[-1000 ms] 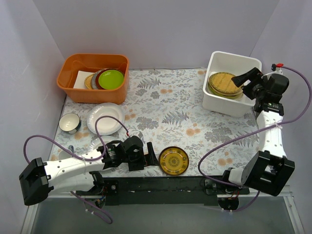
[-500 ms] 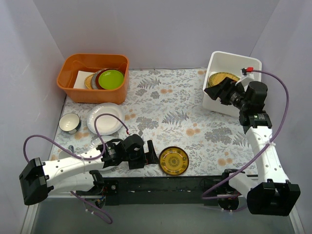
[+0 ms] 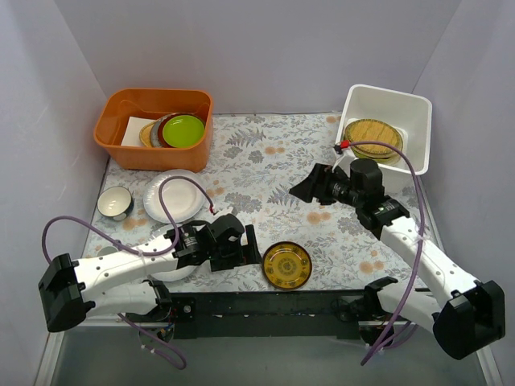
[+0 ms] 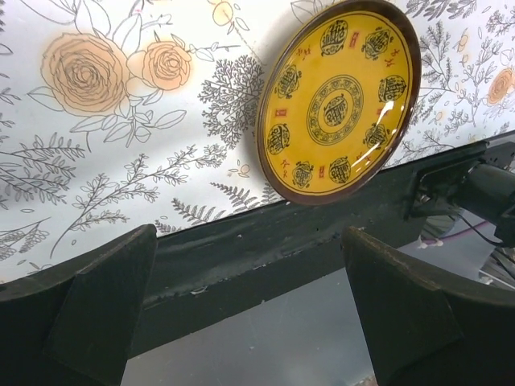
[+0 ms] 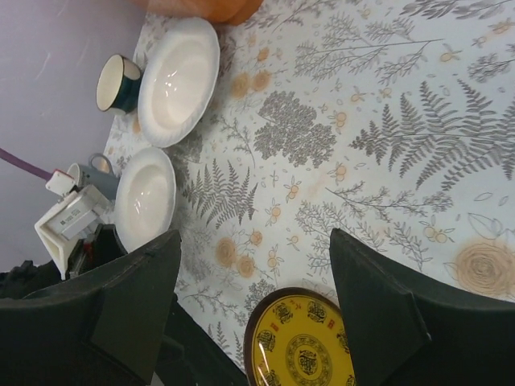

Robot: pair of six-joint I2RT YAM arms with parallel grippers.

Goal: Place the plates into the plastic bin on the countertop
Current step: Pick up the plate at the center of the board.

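The left gripper (image 3: 241,251) stands with its jaws spread wide and nothing between them, low over the near edge of the countertop (image 3: 265,173). The amber patterned plate (image 4: 338,100) lies flat just ahead of it, off toward its right finger and apparently untouched. The wide spread suits a plate's rim, but the gripper is backing away from the plate.

The right gripper (image 3: 308,186) is likewise parted and empty, hanging over the middle of the counter with the plastic bin (image 3: 385,90) behind it. The yellow woven-look plates (image 3: 372,137) stacked in that bin suggest the job is partly done.

Ahead of the right gripper's fingers lie two white plates (image 5: 179,79), well apart from the bin. One is beside the small dark-rimmed bowl (image 5: 119,83). The other is nearer the left arm, and whether that arm touches it is hard to tell from above.

The surface is flat and pale grey, printed with ferns and orange flowers. Plain lilac walls close in three sides, and an orange tub (image 3: 153,129) sits in the far corner.
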